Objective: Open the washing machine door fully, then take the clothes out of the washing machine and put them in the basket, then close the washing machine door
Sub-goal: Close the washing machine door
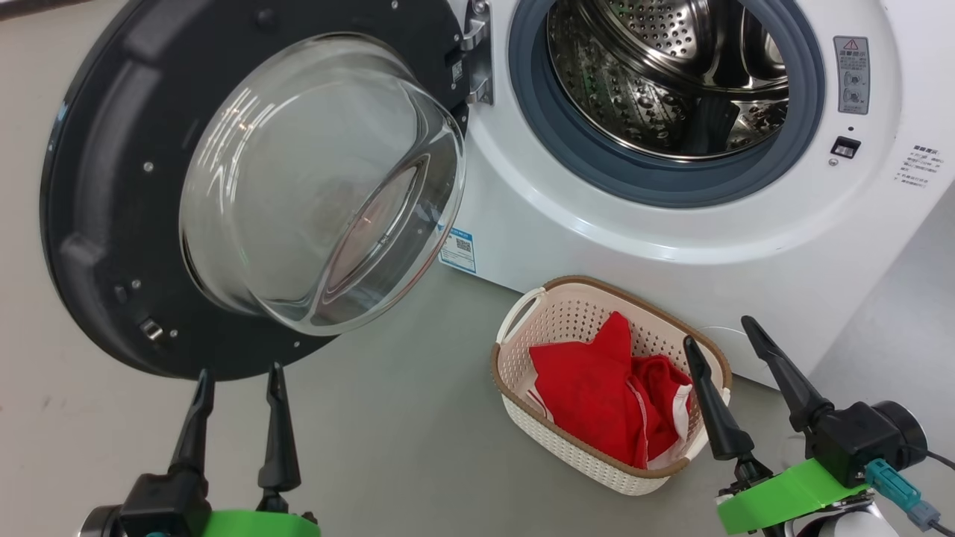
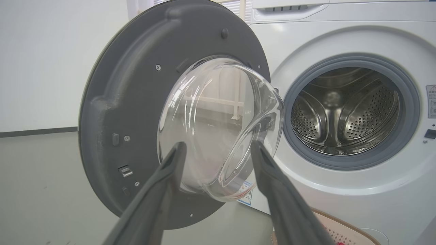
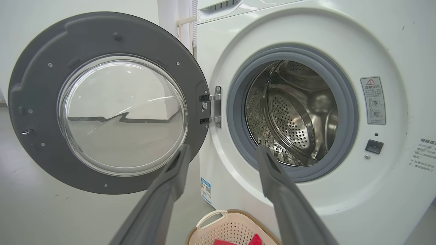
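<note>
Closest to me are the two pincers. The left gripper (image 1: 240, 371) sits low under the bottom edge of the washing machine door (image 1: 97, 186). The right gripper (image 1: 719, 332) hangs beside the far corner of the basket (image 1: 515, 406). Both are released, fingers spread wide with nothing between them. The clothes (image 1: 597, 395) lie heaped red in the basket, which stands on the floor just in front of the washing machine (image 1: 597, 239). The drum (image 1: 656, 74) looks bare from all three views, so I judge that closing the door is all that remains. The door is swung far out to the left on its hinge (image 1: 477, 60), inner face and glass bowl (image 1: 321, 186) turned toward me. To do this well I would take the left arm around the free edge of the black rim, farthest from the hinge, and push from the outer side, following the door's arc rather than driving straight. I would keep the fingers off the glass, since a push there could slip. The right arm should be kept well clear of the opening and the basket. The last bit needs a firm press near the latch (image 1: 151, 328) so it catches. I cannot tell whether the left fingers touch the rim yet.
</note>
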Tool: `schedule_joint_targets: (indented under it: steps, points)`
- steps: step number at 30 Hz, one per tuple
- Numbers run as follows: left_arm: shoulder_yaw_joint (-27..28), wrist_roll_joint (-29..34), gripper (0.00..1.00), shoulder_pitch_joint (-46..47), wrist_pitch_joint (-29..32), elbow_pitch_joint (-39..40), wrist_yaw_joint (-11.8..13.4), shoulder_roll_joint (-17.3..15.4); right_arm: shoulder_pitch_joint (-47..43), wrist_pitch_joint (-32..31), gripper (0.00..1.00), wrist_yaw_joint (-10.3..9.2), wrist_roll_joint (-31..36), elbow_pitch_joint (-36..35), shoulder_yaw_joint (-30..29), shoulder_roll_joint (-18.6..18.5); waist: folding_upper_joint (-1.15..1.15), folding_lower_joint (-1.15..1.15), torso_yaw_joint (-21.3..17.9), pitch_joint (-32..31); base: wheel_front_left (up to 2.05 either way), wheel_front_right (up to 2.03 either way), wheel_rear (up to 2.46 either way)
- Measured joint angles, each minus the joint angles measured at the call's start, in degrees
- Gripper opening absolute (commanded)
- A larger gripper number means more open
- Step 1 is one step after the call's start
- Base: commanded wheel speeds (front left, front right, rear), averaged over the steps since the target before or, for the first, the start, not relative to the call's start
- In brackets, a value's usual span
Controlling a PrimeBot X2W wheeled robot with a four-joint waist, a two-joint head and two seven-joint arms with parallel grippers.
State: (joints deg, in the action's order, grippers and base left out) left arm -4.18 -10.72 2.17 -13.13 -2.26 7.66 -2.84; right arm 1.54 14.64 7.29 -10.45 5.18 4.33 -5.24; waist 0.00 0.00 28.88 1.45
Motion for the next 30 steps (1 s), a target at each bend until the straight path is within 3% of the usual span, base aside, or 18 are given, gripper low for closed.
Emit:
schedule_joint_targets:
  steps: [5,6,7,8,20,27,30]
  points:
    - [0.0,0.2,1.0,0.0,0.0,0.4,1.0,-0.2,0.0,0.0,1.0,0.0,0.0,0.1,0.2,0.0,0.0,0.0,-0.3,0.1,0.0,0.0,0.0]
    - [0.0,0.2,0.88,0.0,0.0,0.4,1.0,-0.2,0.0,0.0,1.0,0.0,0.0,0.1,0.2,0.0,0.0,0.0,-0.3,0.1,0.0,0.0,0.0]
    - [0.0,0.4,0.31,0.0,0.0,0.5,1.2,-0.3,0.0,0.0,1.0,0.0,0.0,0.2,0.2,0.0,0.0,0.0,-0.4,0.1,0.0,0.0,0.0]
    - [0.0,0.8,0.0,0.0,0.0,0.6,1.5,-0.4,0.0,0.0,1.0,0.0,0.0,0.2,0.2,-0.1,0.0,0.0,-0.5,0.1,0.0,0.0,0.0]
    - [2.9,3.0,0.0,2.2,-0.7,5.6,4.1,-3.9,0.0,0.0,1.0,0.0,0.0,0.5,0.2,-0.2,0.0,0.0,-2.0,0.3,0.0,0.0,0.0]
    - [7.6,5.5,0.0,12.7,-1.1,7.5,5.5,-9.3,0.0,0.0,1.0,0.0,0.0,0.6,0.2,-0.8,0.0,0.0,-2.7,0.5,0.0,0.0,0.0]
    - [10.5,4.0,0.0,21.1,-1.2,3.6,5.4,-11.2,0.0,0.0,1.0,0.0,0.0,0.7,0.2,-1.3,0.0,0.0,-2.9,0.6,0.0,0.0,0.0]
